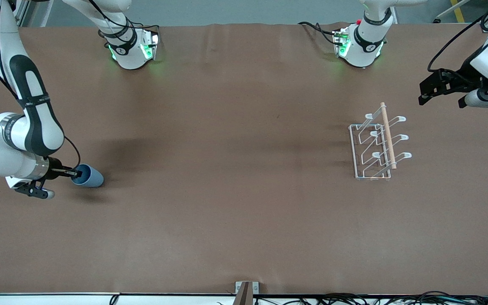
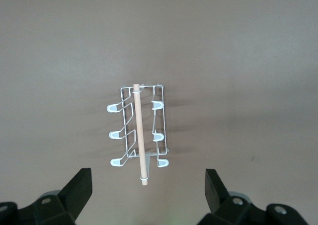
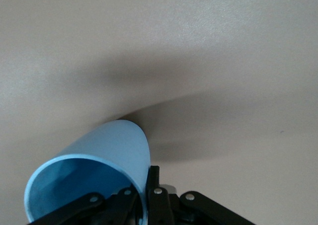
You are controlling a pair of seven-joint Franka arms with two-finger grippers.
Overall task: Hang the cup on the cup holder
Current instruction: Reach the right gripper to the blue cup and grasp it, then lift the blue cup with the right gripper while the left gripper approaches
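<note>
The cup [image 1: 88, 176] is small and light blue, with a darker blue inside. It stands upright on the brown worktop [image 1: 227, 190], at the right arm's end, with its open mouth facing the right hand [image 1: 73, 173]. That hand is down low by the worktop and squeezed shut on the cup's rim. In the right wrist view one finger is inside the cup [image 3: 94, 180] and the other finger [image 3: 156, 195] presses on the outside of the wall, so the rim is pinched between them. The cup's base touches the worktop and throws a dark shadow next to it. The cup holder [image 1: 378, 144] stands well apart from the cup, toward the left arm's end of the worktop. It is a white wire rack with a flat base shaped like a box, looped prongs that point up and out on both sides, and a light wooden stick along the top. Nothing hangs on its prongs. The left hand [image 1: 428, 91] waits up in the air near the cup holder, at the left arm's end of the worktop. In the left wrist view its two black fingers [image 2: 79, 190] stand wide apart with nothing between them, and the cup holder [image 2: 141, 130] shows down below.
</note>
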